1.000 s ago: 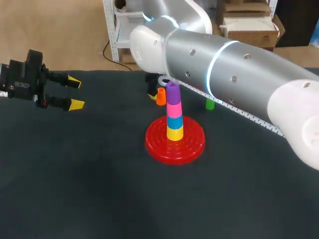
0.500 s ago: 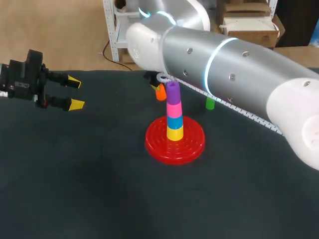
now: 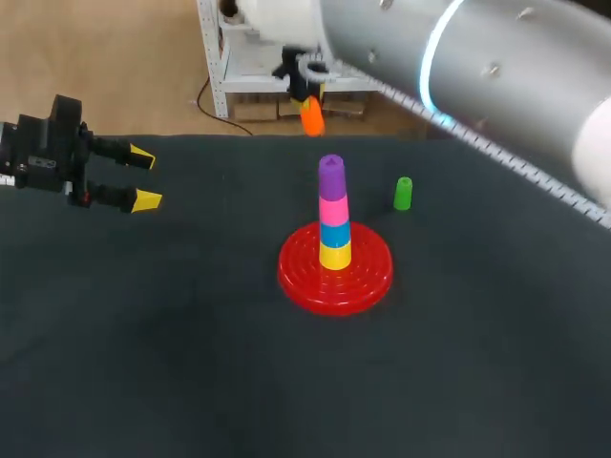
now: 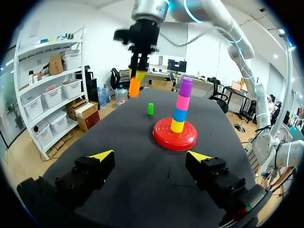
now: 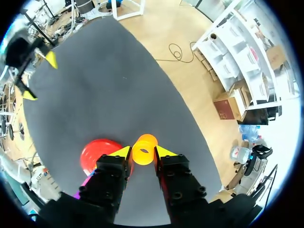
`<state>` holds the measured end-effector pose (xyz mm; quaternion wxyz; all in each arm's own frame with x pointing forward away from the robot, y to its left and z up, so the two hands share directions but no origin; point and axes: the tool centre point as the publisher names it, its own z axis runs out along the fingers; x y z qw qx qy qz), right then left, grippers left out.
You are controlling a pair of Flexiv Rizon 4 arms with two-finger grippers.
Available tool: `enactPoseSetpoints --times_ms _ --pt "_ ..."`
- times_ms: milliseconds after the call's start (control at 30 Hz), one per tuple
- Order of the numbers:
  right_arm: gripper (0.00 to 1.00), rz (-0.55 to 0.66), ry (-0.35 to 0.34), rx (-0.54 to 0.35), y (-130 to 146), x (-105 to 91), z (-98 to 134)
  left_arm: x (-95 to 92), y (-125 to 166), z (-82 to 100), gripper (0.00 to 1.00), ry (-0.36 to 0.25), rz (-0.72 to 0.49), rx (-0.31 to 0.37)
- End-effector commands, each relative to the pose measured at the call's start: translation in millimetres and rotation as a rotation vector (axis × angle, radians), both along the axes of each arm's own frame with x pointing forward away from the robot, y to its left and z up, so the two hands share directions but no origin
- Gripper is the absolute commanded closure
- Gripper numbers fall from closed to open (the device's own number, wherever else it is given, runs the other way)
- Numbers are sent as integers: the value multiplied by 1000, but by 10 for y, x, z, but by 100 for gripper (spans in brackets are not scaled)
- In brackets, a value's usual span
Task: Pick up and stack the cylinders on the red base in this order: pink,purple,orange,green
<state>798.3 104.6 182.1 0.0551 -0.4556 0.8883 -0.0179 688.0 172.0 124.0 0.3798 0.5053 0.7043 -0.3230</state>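
Head view: our right gripper is clamped on the orange cylinder, high above the table and beyond the purple-topped stack on the red base.

Left wrist view: our left gripper stands apart, empty.

Right wrist view: the cylinder sits between the fingers, pinched at its sides. We judge it light, rigid, smooth, hollow plastic.

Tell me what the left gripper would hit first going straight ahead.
Likely the red base with its stack: it stands ahead of the left gripper, a little off its middle line, with only bare table before it. Depth is unclear, so it might pass beside it.
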Motion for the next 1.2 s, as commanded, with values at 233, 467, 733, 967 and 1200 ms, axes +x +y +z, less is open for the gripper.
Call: enactPoseSetpoints --times_ms 233,467,733,967,1200 --pt "100 22 -201 199 -197 -669 427 -18 6 -10 0 -6 2 -3" --pt "100 27 -229 225 -180 -860 542 -18 6 -10 0 -6 2 -3" --pt "100 -1 -277 357 -266 -1144 600 -18 6 -10 0 -6 2 -3" --pt "100 -6 -284 443 -255 -1342 582 -18 6 -10 0 -6 2 -3" --pt "100 -24 -252 466 -246 -1355 553 -18 6 -10 0 -6 2 -3"
